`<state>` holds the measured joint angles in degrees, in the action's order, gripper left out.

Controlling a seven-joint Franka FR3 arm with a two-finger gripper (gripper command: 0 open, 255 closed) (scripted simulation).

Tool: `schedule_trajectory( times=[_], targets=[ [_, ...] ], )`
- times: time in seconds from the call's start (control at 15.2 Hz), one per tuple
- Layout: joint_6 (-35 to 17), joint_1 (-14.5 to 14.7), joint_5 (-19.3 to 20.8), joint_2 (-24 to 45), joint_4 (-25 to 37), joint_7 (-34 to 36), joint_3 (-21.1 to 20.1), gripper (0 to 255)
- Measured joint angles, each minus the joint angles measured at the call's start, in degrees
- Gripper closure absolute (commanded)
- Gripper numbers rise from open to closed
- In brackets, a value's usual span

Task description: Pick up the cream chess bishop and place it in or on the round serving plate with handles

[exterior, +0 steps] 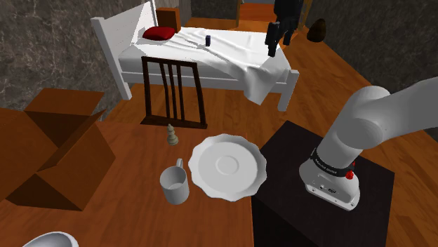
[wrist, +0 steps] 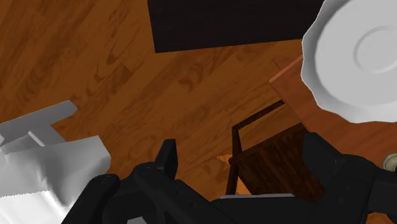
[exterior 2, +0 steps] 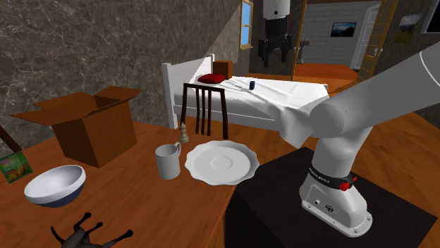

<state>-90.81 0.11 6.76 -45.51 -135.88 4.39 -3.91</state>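
The black pincer [exterior: 279, 35] hangs high in the shoulder view's upper right, over by the bed [exterior: 231, 52], its 2 fingers [wrist: 167, 159] spread apart, clasping nothing. The dark band at the arm's base [exterior: 330, 167] carries small white lettering I can't read. The cream bishop [exterior: 171, 135] stands upright on the wooden table [exterior: 126, 210], well apart from the pincer, lower and left, just before the chair [exterior: 173, 91] and near the white scalloped plate [exterior: 226, 166] and mug [exterior: 174, 186].

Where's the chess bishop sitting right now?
The bishop stands upright on the wooden surface, left of centre in the shoulder view, just in front of the dark chair, beyond the mug and the white plate.
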Motion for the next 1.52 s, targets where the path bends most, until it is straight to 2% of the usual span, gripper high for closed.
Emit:
schedule_trajectory(
  times=[0.2,0.66,1.25,1.52],
  targets=[
    [-1.89,0.39,-0.96,1.07,-0.9,0.67,-0.3,0],
    [-12.85,2.65,-6.06,9.52,-3.37,3.75,-2.15,0],
    [-27.96,5.82,-12.38,24.07,-3.05,6.2,-4.92,0],
    [-33.57,7.03,-14.77,31.82,-0.26,6.5,-5.98,0]
  ],
)
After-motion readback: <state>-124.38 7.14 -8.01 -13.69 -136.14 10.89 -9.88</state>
